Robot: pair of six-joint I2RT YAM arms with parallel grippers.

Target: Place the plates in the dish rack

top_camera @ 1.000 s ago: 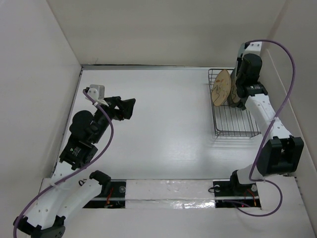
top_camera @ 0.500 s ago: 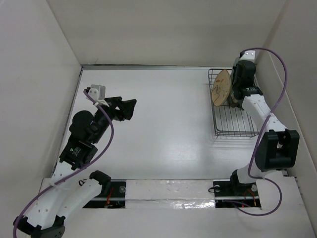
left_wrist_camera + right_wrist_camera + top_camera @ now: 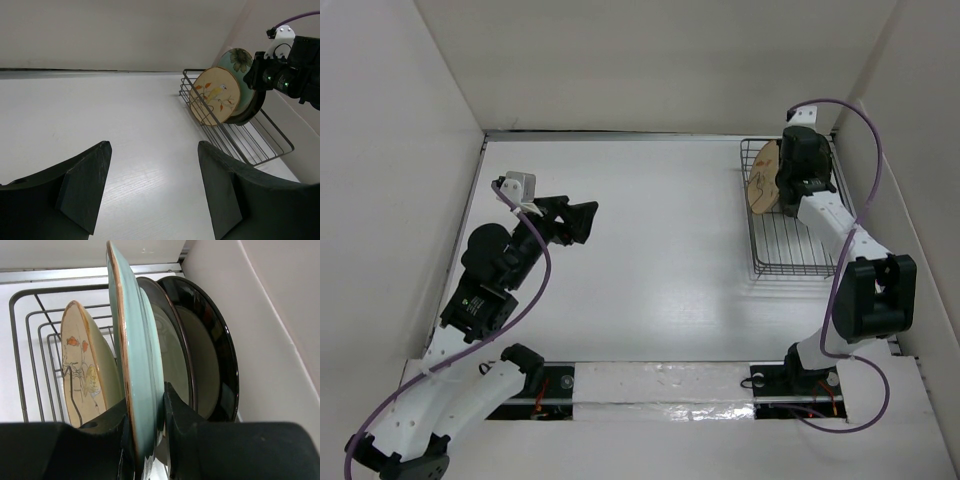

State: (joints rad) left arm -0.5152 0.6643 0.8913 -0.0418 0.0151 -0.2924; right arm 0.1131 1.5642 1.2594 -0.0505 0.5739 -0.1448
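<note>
right gripper (image 3: 146, 432): closed down to a narrow gap, pinching the near side edge of the mint plate (image 3: 137, 355); you see one of its fingers (image 3: 107, 432) on each face of the plate.
mint plate: stands on edge, close to upright, inside the rack (image 3: 798, 245); its bottom edge is hidden from view, so you cannot tell whether it rests on the wires.
neighbour on one side: the tan plate (image 3: 85, 375) with the leaf drawing, leaning on edge just beside the mint plate, on the side facing the open table.
neighbours on the other side: a brown-rimmed plate (image 3: 170, 355) pressed close against the mint plate, then a black-rimmed plate (image 3: 215, 350) behind it, nearest the wall (image 3: 265, 340).
rack: sits at the far right of the table (image 3: 660, 250), close to the wall; all four plates crowd its far end, and the near part shows bare wires.
left gripper (image 3: 155, 190): spread wide with nothing between its fingers, held above the left side of the table, well apart from the rack and facing it.
fifth plate: you cannot make one out in any view.
</note>
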